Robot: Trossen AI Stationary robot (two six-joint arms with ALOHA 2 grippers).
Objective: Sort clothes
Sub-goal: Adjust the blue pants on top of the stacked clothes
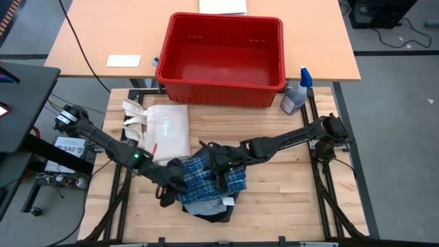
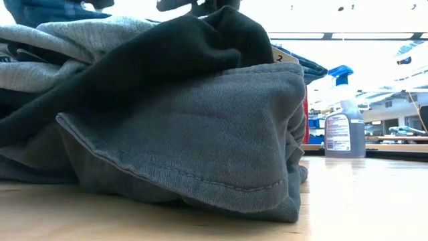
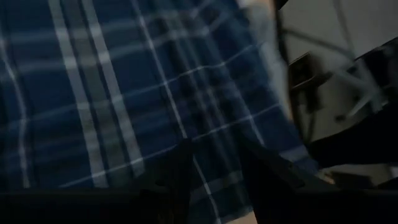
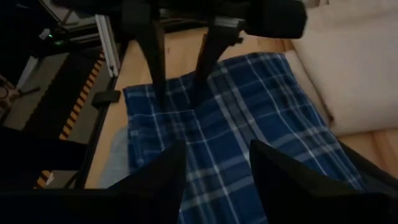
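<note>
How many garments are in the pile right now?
3 that show: the blue-and-white plaid piece on top, under both grippers; the charcoal-grey shorts beneath it, at the pile's front edge; a black piece draped over the shorts. The pile may hide more.

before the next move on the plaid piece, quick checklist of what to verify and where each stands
1. Plaid piece on top of the pile: ok.
2. Left gripper at the plaid's edge, jaws closed on the cloth: ok.
3. Right gripper open above the plaid: ok.
4. Red bin empty: ok.
5. Grey shorts free of the plaid: cannot tell.
6. Tote bag clear of both grippers: ok.
</note>
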